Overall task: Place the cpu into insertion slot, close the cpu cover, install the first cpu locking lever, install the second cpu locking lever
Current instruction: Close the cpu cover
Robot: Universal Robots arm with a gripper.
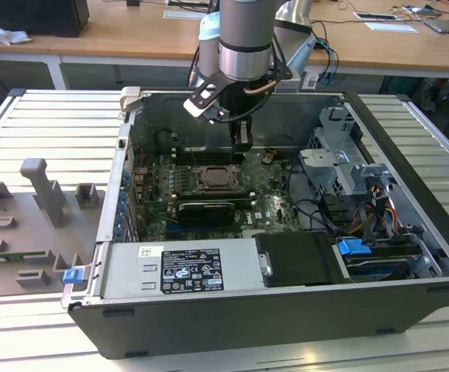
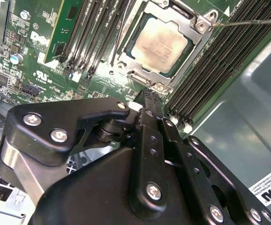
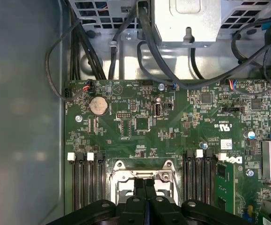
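Note:
The cpu (image 2: 161,41), a square chip with a silver-grey top, lies in the insertion slot (image 1: 216,178) on the green motherboard. The cpu cover (image 2: 194,50), a silver metal frame, lies flat around the chip. A thin metal lever rod (image 2: 247,21) runs out from one corner of the cover. My gripper (image 1: 242,139) hangs over the board just behind the slot in the exterior view. In both wrist views its black fingers (image 3: 144,183) are pressed together with nothing between them, and the fingertips (image 2: 147,94) hover at the edge of the socket frame (image 3: 121,180).
Long black memory slots (image 2: 219,61) flank the socket on both sides. The case walls (image 1: 123,155) enclose the board. A power supply (image 1: 181,271) sits at the front, and a drive cage (image 1: 340,155) and cables (image 1: 317,213) lie at the exterior view's right. A grey fixture (image 1: 42,201) stands outside at the left.

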